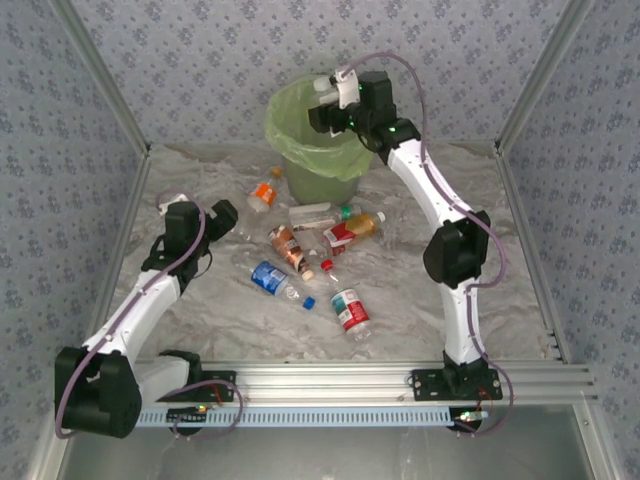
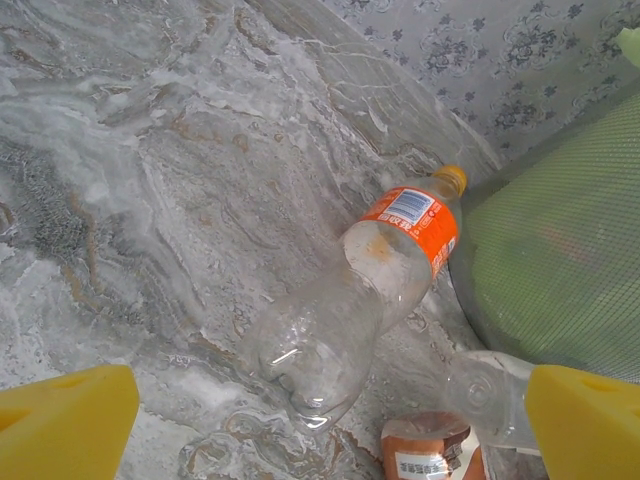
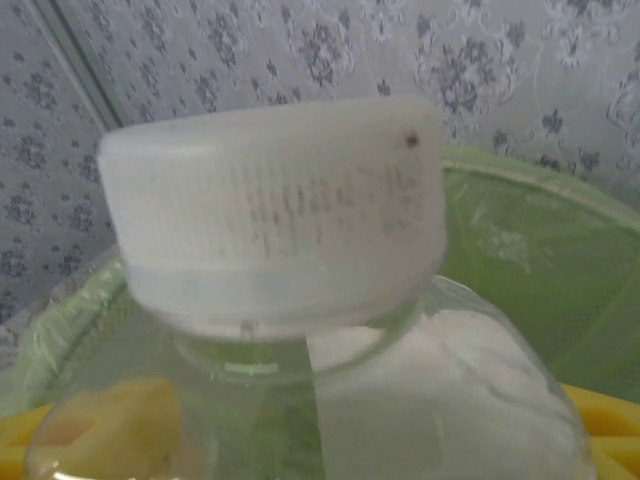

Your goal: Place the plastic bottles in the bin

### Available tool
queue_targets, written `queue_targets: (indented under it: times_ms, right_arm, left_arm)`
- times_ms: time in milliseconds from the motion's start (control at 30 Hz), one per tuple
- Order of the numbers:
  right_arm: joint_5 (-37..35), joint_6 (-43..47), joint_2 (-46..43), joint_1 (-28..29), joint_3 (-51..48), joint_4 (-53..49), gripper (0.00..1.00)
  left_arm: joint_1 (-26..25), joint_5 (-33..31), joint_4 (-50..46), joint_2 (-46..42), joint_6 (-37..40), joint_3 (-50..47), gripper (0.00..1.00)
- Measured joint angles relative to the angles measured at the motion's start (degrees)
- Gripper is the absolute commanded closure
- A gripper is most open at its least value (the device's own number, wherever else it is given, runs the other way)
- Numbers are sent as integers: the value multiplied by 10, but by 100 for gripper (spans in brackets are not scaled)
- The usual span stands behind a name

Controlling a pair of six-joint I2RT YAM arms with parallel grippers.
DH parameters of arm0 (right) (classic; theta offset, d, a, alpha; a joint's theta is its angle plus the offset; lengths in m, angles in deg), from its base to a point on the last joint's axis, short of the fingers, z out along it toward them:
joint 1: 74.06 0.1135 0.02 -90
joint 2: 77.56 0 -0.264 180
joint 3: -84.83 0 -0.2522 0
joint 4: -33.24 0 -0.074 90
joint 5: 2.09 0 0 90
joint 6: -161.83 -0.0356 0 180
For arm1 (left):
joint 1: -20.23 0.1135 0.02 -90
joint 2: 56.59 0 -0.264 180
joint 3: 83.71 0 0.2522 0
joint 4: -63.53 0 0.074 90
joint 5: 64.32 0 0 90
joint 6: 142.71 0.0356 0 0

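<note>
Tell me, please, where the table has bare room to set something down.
Bare table lies between the right arm and the right wall, and along the near rail in front of the plastic bottles. The far-left corner beside the bin is free too. The middle is crowded with them.

A back wall [image 1: 230, 60] papered in pale grey-blue with a small repeating floral print fills the upper part of the top view, and matching panels [image 1: 50, 200] close in the left and right sides. Slim metal posts [image 1: 100, 75] slant down from the upper corners where the panels meet. The tabletop [image 1: 420, 290] at the centre is covered with a marbled grey-white sheet, slightly creased. Along the lower edge a ribbed aluminium rail [image 1: 340, 378] crosses the frame, with a smooth grey-green surface [image 1: 320, 450] beneath it. The light is soft and even, and the shadows are faint.
</note>
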Motion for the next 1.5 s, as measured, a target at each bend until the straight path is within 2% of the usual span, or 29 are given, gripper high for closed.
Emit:
queue_targets:
  times_ms: [200, 267, 500, 767, 1100, 1500]
  right_arm:
    - [-4, 7, -54, 0, -74, 0, 12]
    - [-5, 10, -79, 0, -95, 2, 1]
    - [-7, 12, -177, 0, -186, 20, 1]
    - [-13, -4, -319, -2, -352, 57, 1]
    - [-30, -38, -421, -16, -494, 92, 1]
    - [-51, -80, -575, -31, -713, 163, 1]
  left_arm:
    - [0, 2, 4, 5, 0, 0, 1]
    - [0, 2, 4, 9, 0, 0, 1]
    - [0, 6, 4, 12, 0, 0, 1]
    - [0, 10, 4, 13, -1, 0, 1]
    - [0, 25, -7, 35, -11, 0, 1]
    - [-1, 58, -116, 39, -51, 7, 1]
